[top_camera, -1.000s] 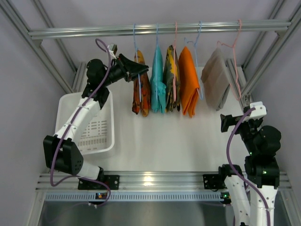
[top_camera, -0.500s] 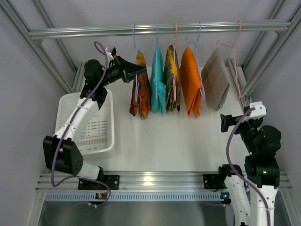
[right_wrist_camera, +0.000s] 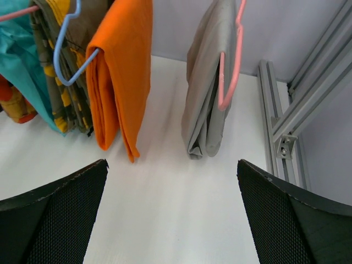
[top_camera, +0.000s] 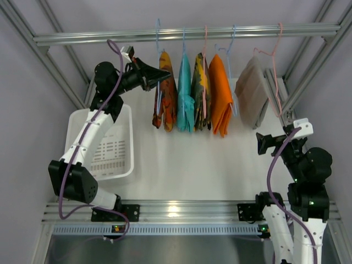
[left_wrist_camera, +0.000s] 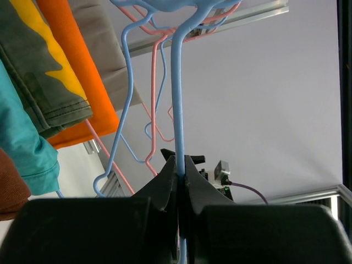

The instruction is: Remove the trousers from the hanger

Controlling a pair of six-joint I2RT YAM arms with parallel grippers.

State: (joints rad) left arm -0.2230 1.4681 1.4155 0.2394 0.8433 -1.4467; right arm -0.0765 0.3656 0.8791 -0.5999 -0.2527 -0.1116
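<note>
The left gripper [top_camera: 163, 76] pinches the blue hanger [left_wrist_camera: 177, 93], jaws closed tight on its wire, above the far edge of the table [top_camera: 181, 165]. The patterned trousers [top_camera: 166, 99] seem to hang on it, though the drape is hidden. The teal trousers [top_camera: 185, 98] hang just beside. The right gripper [right_wrist_camera: 172, 165] is near the right edge with its jaws wide.

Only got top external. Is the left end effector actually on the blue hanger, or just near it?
Observer: On it. Left wrist view shows the left end effector shut on the blue hanger, its straight wire pinched between the fingertips.
Operator: Right one holding anything?
Observer: No. Right wrist view shows the right end effector open, nothing between its fingers, facing the orange cloth and grey cloth.
</note>
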